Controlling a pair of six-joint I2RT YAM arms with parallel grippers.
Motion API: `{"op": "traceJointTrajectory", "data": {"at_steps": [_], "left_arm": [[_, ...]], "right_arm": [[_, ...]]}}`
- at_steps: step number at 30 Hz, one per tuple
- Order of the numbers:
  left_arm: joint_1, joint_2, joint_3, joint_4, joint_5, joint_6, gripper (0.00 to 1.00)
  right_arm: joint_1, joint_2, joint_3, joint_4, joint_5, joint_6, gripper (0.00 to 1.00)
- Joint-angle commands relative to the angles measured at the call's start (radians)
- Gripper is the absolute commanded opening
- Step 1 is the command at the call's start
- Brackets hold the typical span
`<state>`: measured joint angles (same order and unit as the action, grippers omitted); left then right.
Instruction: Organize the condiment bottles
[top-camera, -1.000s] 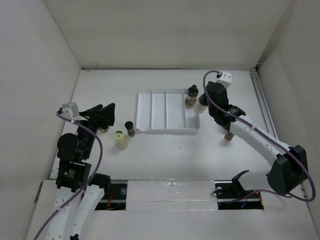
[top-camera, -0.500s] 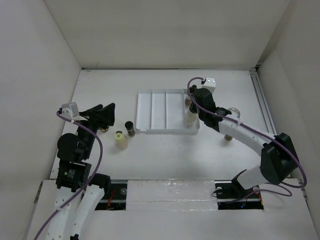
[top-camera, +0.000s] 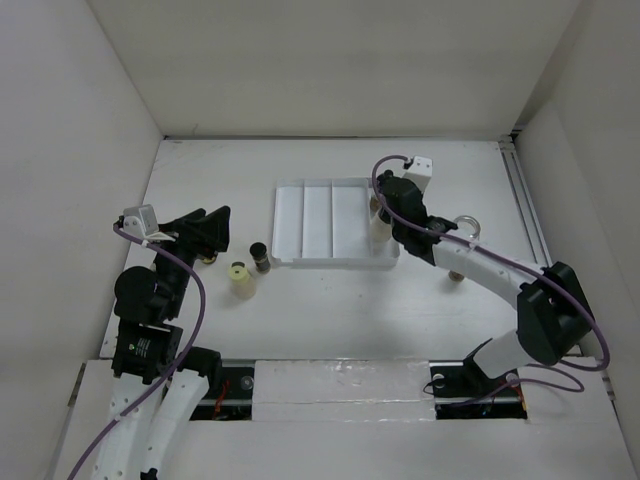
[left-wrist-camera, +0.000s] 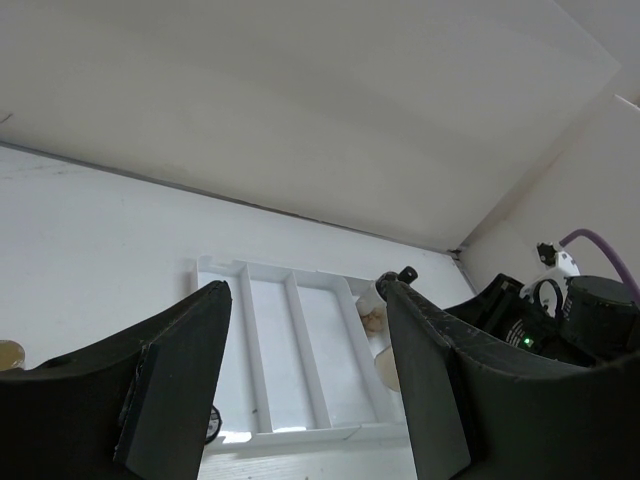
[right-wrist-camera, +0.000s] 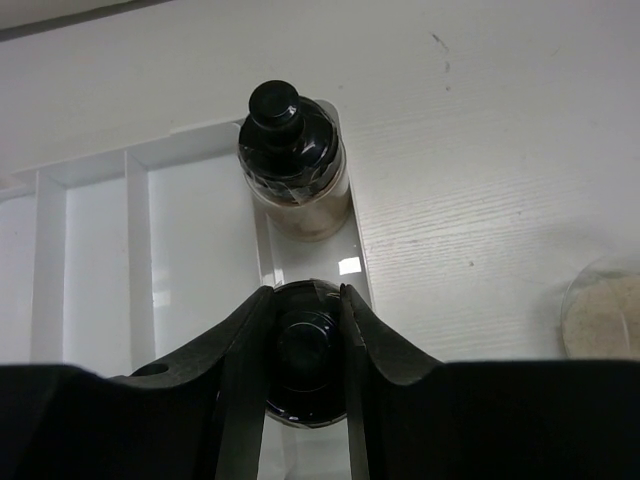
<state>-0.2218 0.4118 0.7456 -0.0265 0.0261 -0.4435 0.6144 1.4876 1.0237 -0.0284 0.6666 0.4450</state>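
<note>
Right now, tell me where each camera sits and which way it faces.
Top: above and behind, looking down on the table; both arms show.
Left wrist: low, facing the tray between the open left gripper's fingers.
Right wrist: looking down on a bottle held by the right gripper.
All share the tray.

Your white worktop (top-camera: 330, 300) carries a divided tray (top-camera: 320, 225) mid-back. Left of it stand a dark bottle (top-camera: 260, 257) and a yellow bottle (top-camera: 240, 277), near each other; toward the right edge, a sandy-filled bottle (top-camera: 466, 227) and a part-hidden bottle (top-camera: 455, 277).
</note>
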Motion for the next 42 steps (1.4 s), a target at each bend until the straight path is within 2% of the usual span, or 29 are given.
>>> {"op": "traceJointTrajectory", "data": {"at_steps": [1, 7, 13, 16, 18, 19, 21, 22, 27, 30, 32, 33, 34, 36, 37, 39, 42], "left_arm": [[-0.004, 0.007, -0.005, 0.054, 0.015, -0.004, 0.59], [-0.004, 0.007, -0.005, 0.054, 0.015, -0.004, 0.59], [-0.004, 0.007, -0.005, 0.054, 0.015, -0.004, 0.59], [-0.004, 0.007, -0.005, 0.054, 0.015, -0.004, 0.59], [-0.004, 0.007, -0.005, 0.054, 0.015, -0.004, 0.59], [-0.004, 0.007, -0.005, 0.054, 0.015, -0.004, 0.59], [-0.004, 0.007, -0.005, 0.045, 0.006, -0.014, 0.59], [-0.004, 0.007, -0.005, 0.045, 0.006, -0.014, 0.59], [-0.004, 0.007, 0.005, 0.022, -0.07, -0.044, 0.62], [-0.004, 0.007, 0.005, 0.022, -0.071, -0.066, 0.64], [-0.004, 0.007, 0.005, 0.022, -0.084, -0.066, 0.64], [-0.004, 0.007, 0.005, 0.022, -0.097, -0.066, 0.64], [-0.004, 0.007, 0.017, -0.005, -0.138, -0.076, 0.64], [-0.004, 0.007, 0.029, -0.029, -0.19, -0.077, 0.64], [-0.004, -0.005, 0.029, -0.038, -0.219, -0.101, 0.64], [-0.004, -0.021, 0.038, -0.05, -0.285, -0.121, 0.64], [-0.004, -0.031, 0.101, -0.102, -0.305, -0.121, 0.64]], "right_arm": [[0.004, -0.041, -0.016, 0.019, 0.036, 0.006, 0.23], [0.015, -0.05, -0.025, 0.007, 0.073, 0.006, 0.23], [0.062, 0.023, -0.016, -0.002, 0.125, 0.006, 0.23], [0.062, 0.055, -0.005, -0.002, 0.097, 0.006, 0.23], [0.062, 0.056, -0.005, -0.002, 0.087, 0.015, 0.28], [0.062, 0.056, 0.004, -0.002, 0.087, 0.015, 0.39], [0.071, 0.047, 0.013, -0.002, 0.087, 0.004, 0.52], [0.08, 0.021, 0.024, -0.002, 0.087, -0.009, 0.64], [0.096, -0.082, 0.044, -0.011, -0.057, -0.061, 0.81], [0.131, -0.116, 0.053, 0.019, -0.154, -0.118, 0.81], [0.171, -0.116, 0.053, 0.076, -0.269, -0.132, 0.73], [0.18, -0.087, 0.053, 0.097, -0.324, -0.143, 0.58], [0.198, -0.066, 0.071, 0.14, -0.448, -0.143, 0.45], [0.223, 0.024, 0.124, 0.172, -0.545, -0.143, 0.19], [0.237, 0.061, 0.147, 0.192, -0.585, -0.143, 0.16], [0.28, 0.138, 0.246, 0.237, -0.674, -0.154, 0.16], [0.338, 0.29, 0.417, 0.254, -0.748, -0.201, 0.37]]}}
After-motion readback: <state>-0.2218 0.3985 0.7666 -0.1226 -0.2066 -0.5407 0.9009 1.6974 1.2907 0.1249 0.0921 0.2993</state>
